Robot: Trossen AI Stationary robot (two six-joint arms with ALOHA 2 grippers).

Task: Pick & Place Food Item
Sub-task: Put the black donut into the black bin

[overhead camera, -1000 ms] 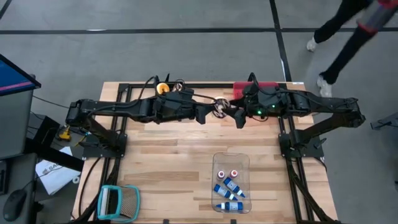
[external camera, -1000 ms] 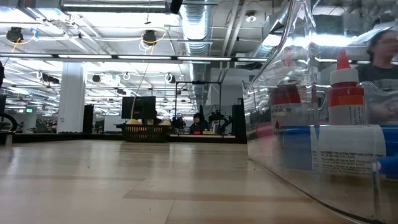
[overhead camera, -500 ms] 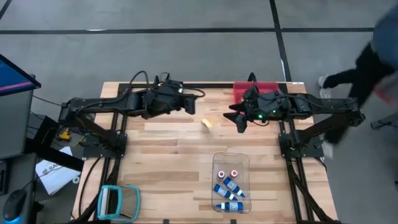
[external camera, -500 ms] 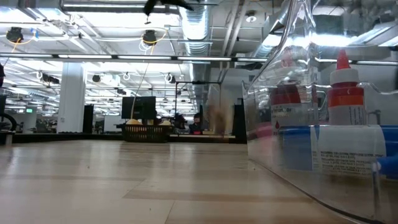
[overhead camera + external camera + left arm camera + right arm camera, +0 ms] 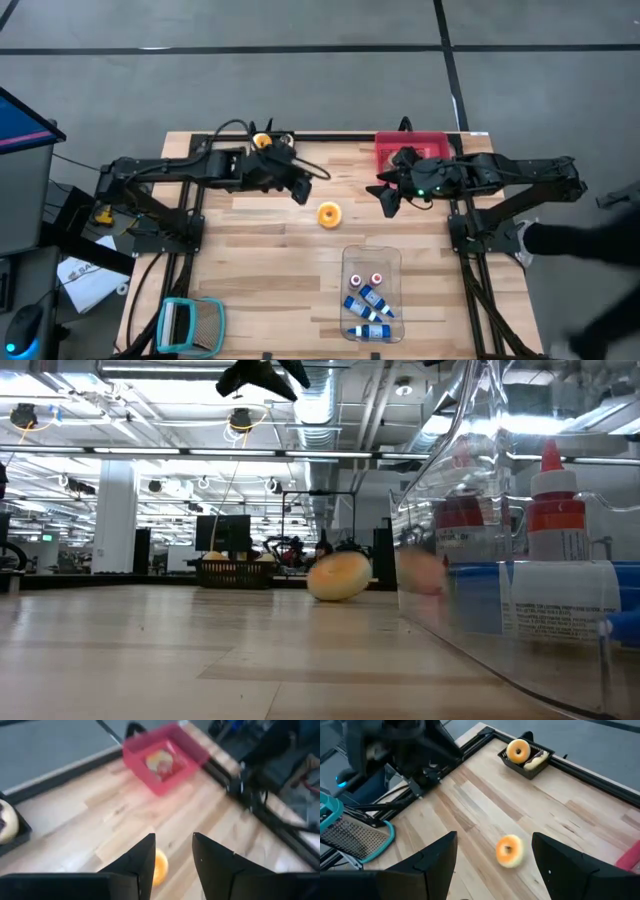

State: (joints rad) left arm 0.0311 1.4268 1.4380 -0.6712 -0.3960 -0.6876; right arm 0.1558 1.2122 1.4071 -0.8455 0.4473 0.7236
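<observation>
The left gripper [image 5: 301, 192] is hanging above the table [image 5: 260, 250] with its fingers [image 5: 135, 862] standing apart and nothing between them. The donut [image 5: 328, 214] is lying on the bare wood just beside that gripper, toward the front edge and toward the right arm, touching neither gripper. In the left wrist view the donut [image 5: 159, 867] is peeking out between and beyond the two fingers, well below them.

The right gripper [image 5: 388, 200] is hovering on the other side of the donut, its fingers [image 5: 432, 857] spread wide and empty; the donut [image 5: 509, 851] is showing in the gap beyond them, looking tilted on its edge.

In the low view the donut [image 5: 339, 575] is sitting on the table, tipped, near the clear bin [image 5: 500, 610] holding bottles [image 5: 555, 570]. A red tray [image 5: 405, 149] is standing at the back edge near the right arm, with food in it. A dark basket [image 5: 527, 756] with another donut is standing at the back edge by the left arm.
</observation>
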